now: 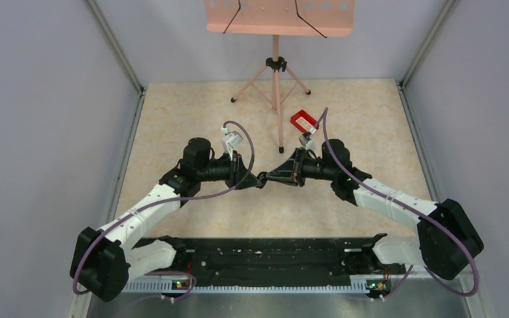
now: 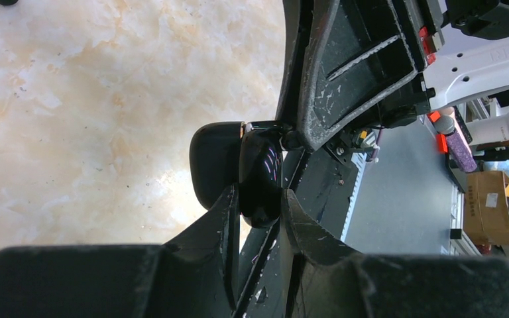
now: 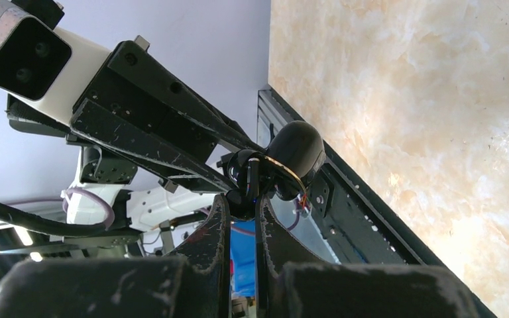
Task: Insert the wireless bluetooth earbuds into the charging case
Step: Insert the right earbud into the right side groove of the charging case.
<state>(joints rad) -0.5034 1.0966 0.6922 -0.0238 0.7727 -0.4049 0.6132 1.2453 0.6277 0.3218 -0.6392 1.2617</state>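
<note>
My two grippers meet tip to tip above the middle of the table. The left gripper [image 2: 260, 199] [image 1: 252, 180] is shut on the glossy black charging case [image 2: 260, 165]. Its lid [image 2: 213, 162] is swung open to the left. In the right wrist view the case [image 3: 296, 149] shows as a rounded black shell with a thin gold rim. My right gripper [image 3: 242, 199] [image 1: 272, 177] is shut on a tiny black earbud [image 3: 242, 205], pressed against the case's open side. From above, the case shows between the grippers' fingertips.
A red rectangular tray [image 1: 303, 121] lies on the marble tabletop behind the right arm. A pink music stand's tripod [image 1: 276, 73] rests at the back centre. Grey walls close in both sides, and a black rail [image 1: 265, 262] runs along the near edge.
</note>
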